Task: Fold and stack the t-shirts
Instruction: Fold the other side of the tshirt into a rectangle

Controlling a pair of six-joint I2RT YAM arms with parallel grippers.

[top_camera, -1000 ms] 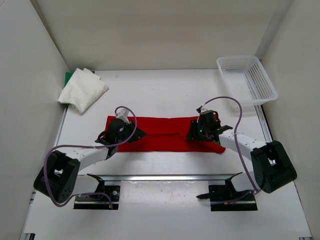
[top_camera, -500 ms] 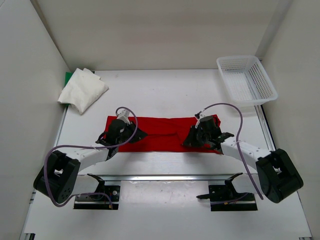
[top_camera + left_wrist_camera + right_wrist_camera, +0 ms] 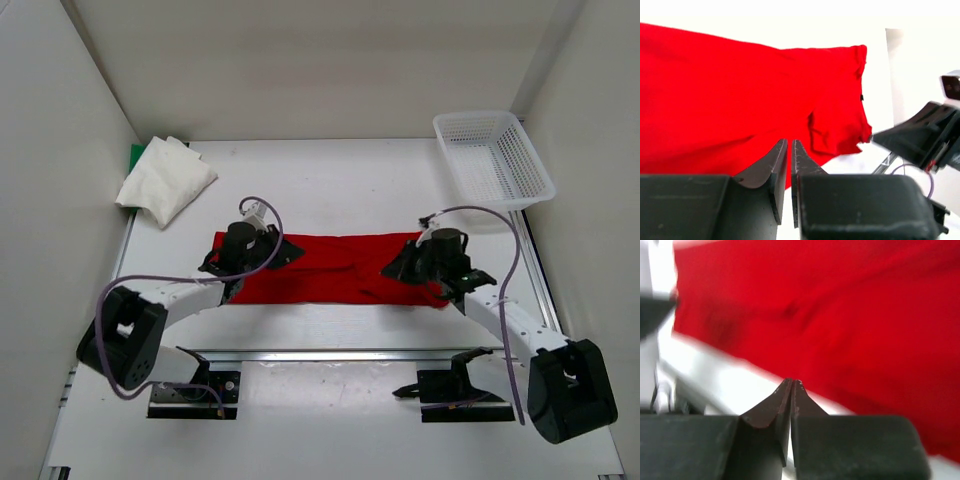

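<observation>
Symmetrically, arms (image 3: 190, 296) angled inward over red t-shirt (image 3: 330, 280)

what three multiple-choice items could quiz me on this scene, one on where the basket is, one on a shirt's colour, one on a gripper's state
1. Where on the table is the white plastic mesh basket?
A. far right corner
B. far left corner
C. near edge, in the middle

2. What colour is the cloth t-shirt spread across the middle of the table?
A. green
B. off-white
C. red

3. How do the fingers of the right gripper stand?
A. spread wide apart
B. closed together
C. out of view

Answers:
1 A: the top view shows it at the back, by the right wall.
2 C: it is bright red in all three views.
3 B: the right wrist view shows the two tips meeting.
</observation>
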